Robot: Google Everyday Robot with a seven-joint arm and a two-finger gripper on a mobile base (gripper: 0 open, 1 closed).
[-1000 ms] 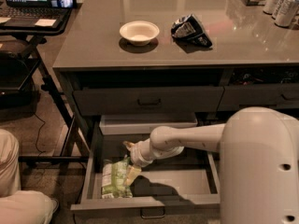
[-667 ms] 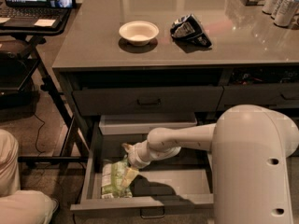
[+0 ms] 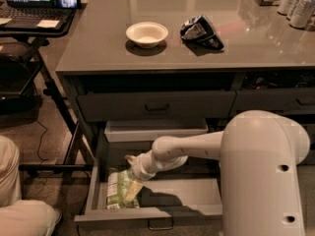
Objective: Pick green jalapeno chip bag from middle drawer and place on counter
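Note:
The green jalapeno chip bag (image 3: pixel 117 190) lies flat in the left part of the open middle drawer (image 3: pixel 157 215), which is pulled out below the counter (image 3: pixel 197 48). My gripper (image 3: pixel 130 178) reaches down into the drawer from the right on the white arm and sits right over the bag's right side, its fingers touching or overlapping the bag. The bag rests on the drawer floor.
A white bowl (image 3: pixel 146 34) and a black-and-silver chip bag (image 3: pixel 201 31) sit on the counter. Cans (image 3: pixel 298 4) stand at its far right. A laptop stand (image 3: pixel 34 23) with a laptop is at the left. A closed top drawer (image 3: pixel 156 105) is above the open one.
The arm has shifted slightly left and lower into the drawer, the gripper closer onto the bag. The bag has not moved.

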